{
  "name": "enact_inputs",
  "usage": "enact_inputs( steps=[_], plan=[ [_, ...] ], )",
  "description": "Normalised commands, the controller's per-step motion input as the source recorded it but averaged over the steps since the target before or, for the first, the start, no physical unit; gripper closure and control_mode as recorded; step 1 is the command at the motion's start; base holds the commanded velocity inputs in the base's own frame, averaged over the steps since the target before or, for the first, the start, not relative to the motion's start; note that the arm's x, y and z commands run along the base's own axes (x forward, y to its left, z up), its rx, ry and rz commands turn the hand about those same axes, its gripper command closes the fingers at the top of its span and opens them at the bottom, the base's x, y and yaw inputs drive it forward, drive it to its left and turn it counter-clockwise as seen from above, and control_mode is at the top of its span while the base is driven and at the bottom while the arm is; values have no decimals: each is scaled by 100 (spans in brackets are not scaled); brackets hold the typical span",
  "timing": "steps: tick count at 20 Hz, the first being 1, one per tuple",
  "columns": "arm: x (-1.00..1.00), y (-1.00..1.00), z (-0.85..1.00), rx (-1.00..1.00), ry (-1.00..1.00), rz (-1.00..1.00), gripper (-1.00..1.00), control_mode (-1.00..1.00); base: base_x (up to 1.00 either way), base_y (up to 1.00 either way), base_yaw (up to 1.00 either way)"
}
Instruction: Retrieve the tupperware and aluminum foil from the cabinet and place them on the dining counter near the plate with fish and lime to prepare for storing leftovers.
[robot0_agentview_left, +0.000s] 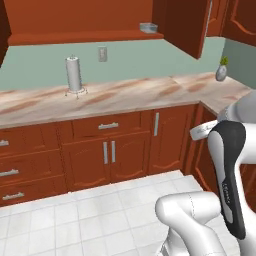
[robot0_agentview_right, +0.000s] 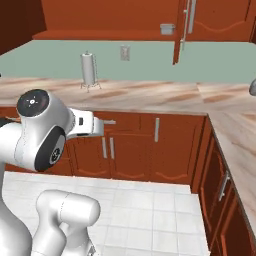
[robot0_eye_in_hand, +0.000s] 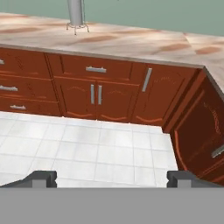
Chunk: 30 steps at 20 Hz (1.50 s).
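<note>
Hand view: the jaws stand wide open and empty above the tiled floor (robot0_eye_in_hand: 87, 148). The tupperware (robot0_agentview_left: 148, 28) sits on the open cabinet (robot0_agentview_left: 85, 36) shelf.

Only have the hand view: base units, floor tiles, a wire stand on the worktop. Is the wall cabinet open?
Observer: Yes. The cabinet above the worktop has its door swung open.
Operator: Tupperware in there?
Observer: The tupperware sits at the right end of the shelf, beside that door.
Operator: What's on the stand?
Observer: An upright paper-towel roll, lower than the tupperware and to its left.
</note>
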Motion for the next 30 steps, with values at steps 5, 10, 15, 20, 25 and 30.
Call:
enact_inputs(
  steps=[5, 10, 15, 20, 25, 30],
  plan=[
    [0, 0, 0, 0, 0, 0, -100, 100, 100, -27, 0],
    [0, 0, 0, 0, 0, 0, -100, 100, 100, -29, 0],
    [0, 0, 0, 0, 0, 0, -100, 100, 100, -31, 0],
    [0, 0, 0, 0, 0, 0, -100, 100, 99, -31, 0],
    [0, 0, 0, 0, 0, 0, -100, 100, 94, -27, 0],
    [7, -3, 21, 0, 0, 0, -100, -100, 40, -12, 0]
  ],
)
